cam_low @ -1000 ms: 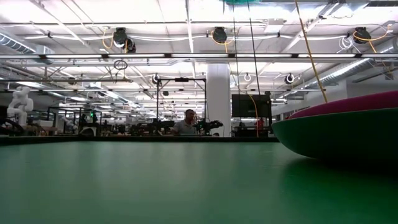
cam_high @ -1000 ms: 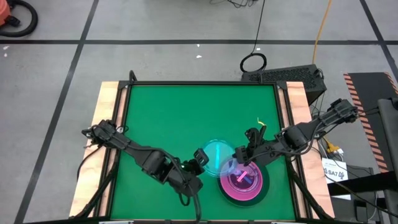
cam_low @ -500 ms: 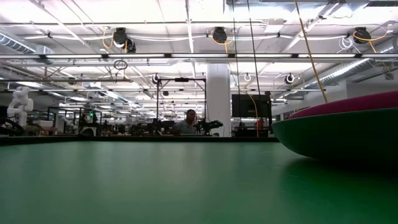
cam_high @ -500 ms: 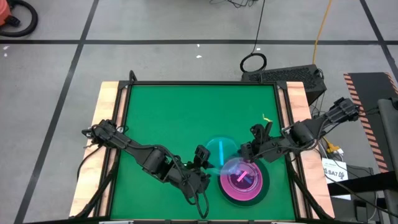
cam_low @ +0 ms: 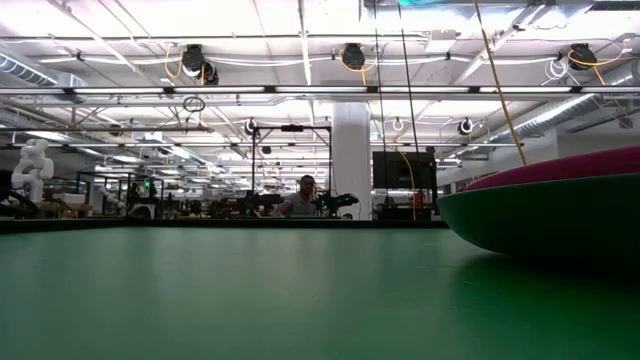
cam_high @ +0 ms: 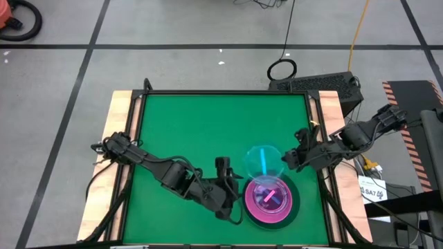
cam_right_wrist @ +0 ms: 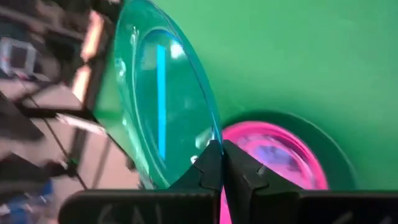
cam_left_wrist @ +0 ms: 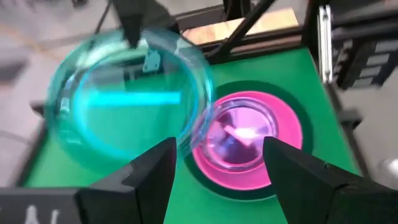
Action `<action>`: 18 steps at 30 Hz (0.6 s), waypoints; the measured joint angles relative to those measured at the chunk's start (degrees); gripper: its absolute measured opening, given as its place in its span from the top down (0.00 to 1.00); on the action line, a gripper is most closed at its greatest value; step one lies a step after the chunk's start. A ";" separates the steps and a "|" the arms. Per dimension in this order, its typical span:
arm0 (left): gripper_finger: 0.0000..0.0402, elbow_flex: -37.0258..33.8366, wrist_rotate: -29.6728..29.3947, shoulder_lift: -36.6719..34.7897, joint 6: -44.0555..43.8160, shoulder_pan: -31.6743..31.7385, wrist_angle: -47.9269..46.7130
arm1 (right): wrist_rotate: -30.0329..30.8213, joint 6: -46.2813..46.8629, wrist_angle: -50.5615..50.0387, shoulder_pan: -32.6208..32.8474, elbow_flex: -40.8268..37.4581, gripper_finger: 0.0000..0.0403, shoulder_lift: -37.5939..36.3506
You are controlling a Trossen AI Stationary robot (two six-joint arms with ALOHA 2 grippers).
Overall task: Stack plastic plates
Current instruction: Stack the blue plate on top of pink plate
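A translucent cyan plate point(cam_high: 264, 161) hangs above the green table point(cam_high: 194, 131), just beyond the stack, with my right gripper point(cam_high: 284, 160) shut on its rim. The stack stands near the front edge. It is a large dark plate point(cam_high: 293, 211) at the bottom, an opaque pink plate point(cam_high: 253, 207) on it, and a translucent pink plate point(cam_high: 268, 195) on top. My left gripper point(cam_high: 232, 187) stands open just left of the stack, with nothing between its fingers point(cam_left_wrist: 149, 177). In the left wrist view the cyan plate point(cam_left_wrist: 124, 106) shows to the left of the stack point(cam_left_wrist: 242, 134). My right gripper pinches the cyan plate's rim point(cam_right_wrist: 210, 138) between its two fingers, on the side that faces the table's right edge. The fingers point(cam_right_wrist: 239, 171) come from the table's right. The plate is lifted clear of the table and tilted.
In the low view the stack's dark rim point(cam_low: 540, 215) fills the right side, with pink point(cam_low: 575, 168) above it. Bare green table lies to the left and far side. Wooden side rails point(cam_high: 123, 138) border the table. A person sits far off in the room point(cam_low: 300, 200).
My left gripper has opened and let go of the cyan plate, then risen a little beside the stack. My right gripper has shut on the plate's rim and carried it toward the table's right and far side, and the plate now hangs tilted.
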 joint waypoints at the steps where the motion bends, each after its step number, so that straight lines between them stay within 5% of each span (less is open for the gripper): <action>1: 0.39 0.00 0.12 0.00 -3.13 0.02 -0.22 | -1.10 -0.43 -1.05 0.06 0.00 1.00 0.02; 12: 0.39 0.00 -1.24 0.00 -17.67 0.46 -0.33 | -15.03 -3.52 -3.47 3.18 -7.85 1.00 2.97; 18: 0.39 0.00 -1.47 0.00 -19.95 2.02 -1.42 | -16.56 -5.42 2.72 4.31 -14.03 1.00 2.89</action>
